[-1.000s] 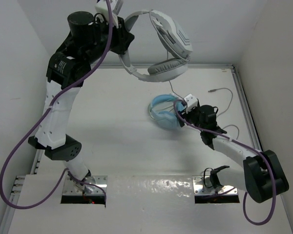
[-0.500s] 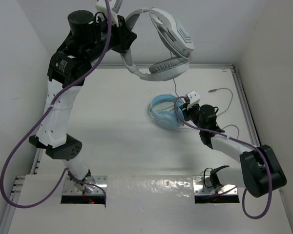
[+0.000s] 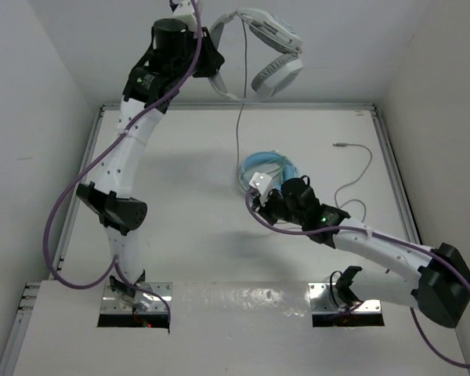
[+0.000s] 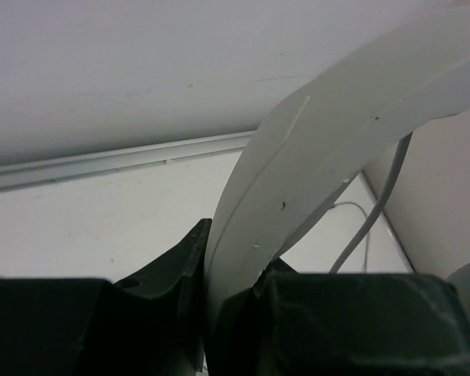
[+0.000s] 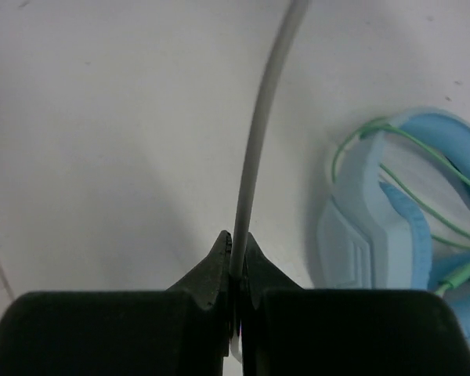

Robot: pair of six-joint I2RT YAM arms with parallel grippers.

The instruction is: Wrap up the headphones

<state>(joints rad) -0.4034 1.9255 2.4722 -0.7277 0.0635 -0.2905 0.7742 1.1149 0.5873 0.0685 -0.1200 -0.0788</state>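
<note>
The white headphones (image 3: 268, 55) hang high over the table's far edge. My left gripper (image 3: 217, 72) is shut on their white headband (image 4: 298, 172), which stands pinched between the black fingers (image 4: 235, 270). The thin grey cable (image 3: 238, 125) drops straight from the headphones to my right gripper (image 3: 254, 205) low over the table's middle. In the right wrist view that gripper (image 5: 236, 249) is shut on the cable (image 5: 258, 141), which rises taut from between the fingertips. The rest of the cable loops across the right side to its plug (image 3: 341, 145).
Light blue headphones (image 3: 270, 168) with a green cord (image 5: 392, 204) lie on the table just behind and right of my right gripper. White walls close in the left, right and far sides. A metal rail (image 3: 235, 106) runs along the far edge.
The left arm has lowered the headphones, and the cable now hangs straight. My right gripper moved left past the blue headphones and closed on the cable.
</note>
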